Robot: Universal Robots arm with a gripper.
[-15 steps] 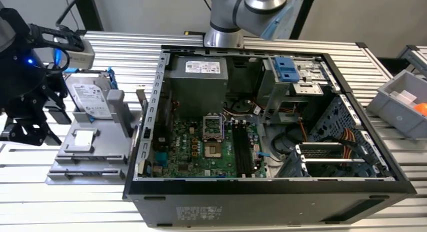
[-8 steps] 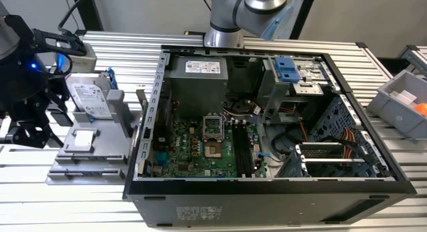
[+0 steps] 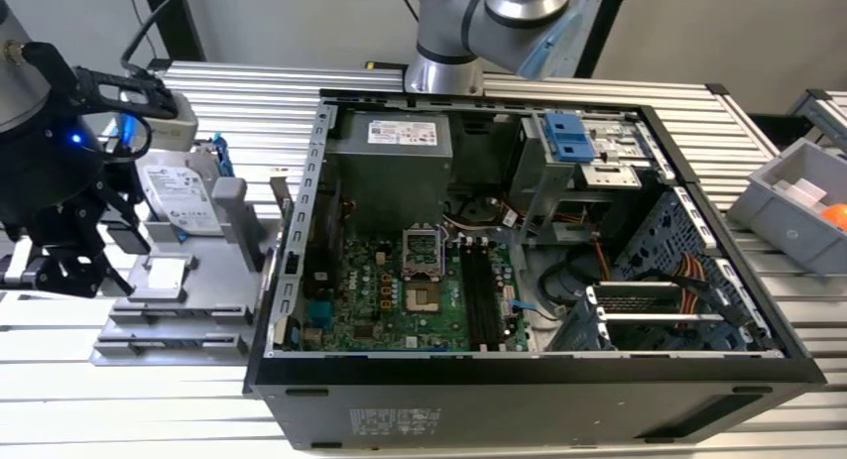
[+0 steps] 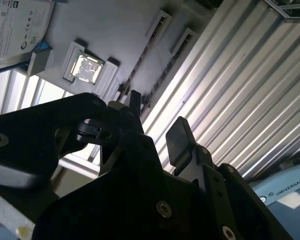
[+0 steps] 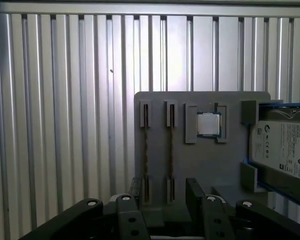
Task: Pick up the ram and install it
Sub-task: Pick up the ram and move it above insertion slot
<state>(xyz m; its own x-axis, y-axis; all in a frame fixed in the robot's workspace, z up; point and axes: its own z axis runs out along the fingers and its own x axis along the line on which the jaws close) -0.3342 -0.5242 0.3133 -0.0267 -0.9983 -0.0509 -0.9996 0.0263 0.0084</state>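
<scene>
Hovering over the grey tray, the hand has its two fingers apart, and nothing is between them. The ram stands on its long edge in a narrow slot of this tray, and in the first wrist view it lines up with the gap between the fingers. A second stick stands in the next slot, just beside it. A processor chip and a hard drive also lie on the tray. The tray rests on a ribbed metal surface. In the exterior view the open computer case is on the tray's right, with the green motherboard inside.
</scene>
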